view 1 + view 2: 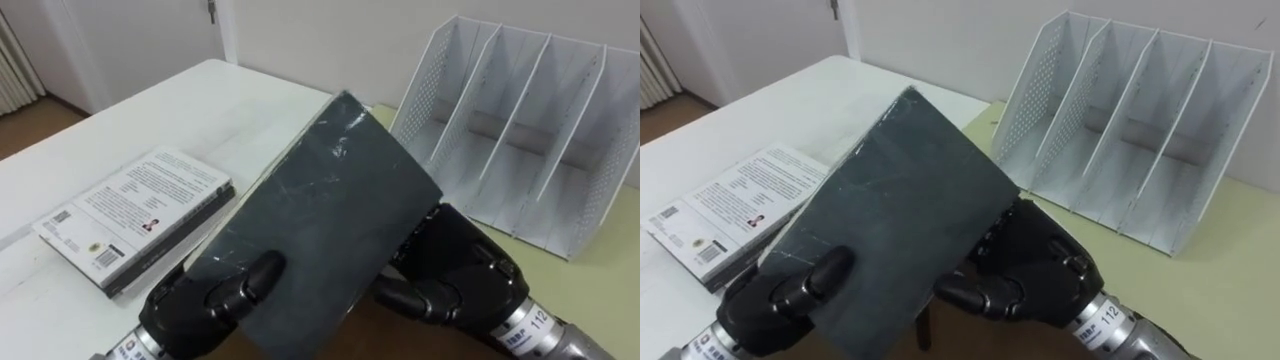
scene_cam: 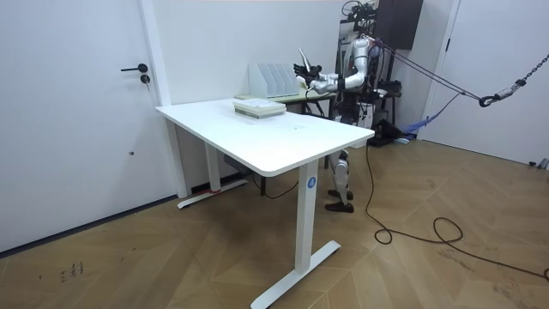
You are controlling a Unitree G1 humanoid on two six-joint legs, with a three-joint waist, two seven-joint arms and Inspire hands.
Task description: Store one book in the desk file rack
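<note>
Our left robot hand (image 1: 200, 300) clasps the book (image 1: 320, 200) we angle toward the file rack (image 1: 520, 120), our right robot hand open beside it.

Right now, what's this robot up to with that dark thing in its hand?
The robot is holding a dark book tilted in the air with its left hand. Its left hand grips the lower left corner, thumb on the cover, and its right hand is open at the right edge. The white file rack stands just ahead to the right with its slots empty, so the book is not yet stored. A light-covered book lies flat on the white table to the left.
</note>
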